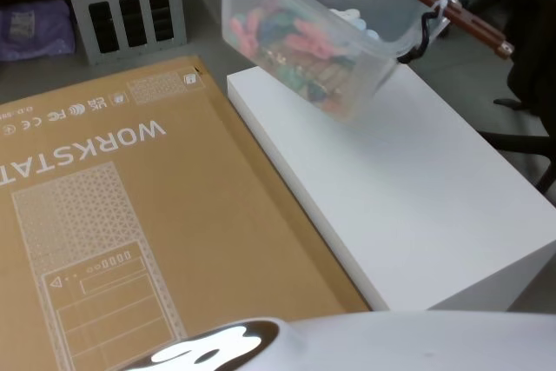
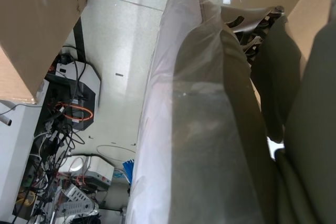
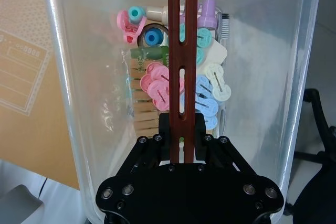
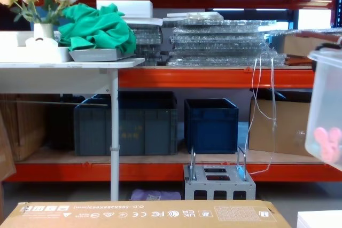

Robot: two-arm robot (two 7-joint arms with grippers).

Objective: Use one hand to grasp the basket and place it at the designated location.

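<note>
The basket is a translucent whitish bin holding several colourful clips and small items. It hangs tilted in the air over the far end of the white block. Its reddish-brown bar handle runs down and to the right. In the right wrist view my right gripper is shut on the handle, with the bin's inside below it. The basket's wall shows at the chest view's right edge, well above the block's corner. My left arm hangs parked at my side over the floor; dark parts of its gripper peek out behind plastic wrap.
A large flat cardboard box printed "WORKSTATION" lies left of the white block. A grey metal box with two loop handles stands on the floor beyond it. Dark blue crates sit on the orange shelf. A black chair stands at the right.
</note>
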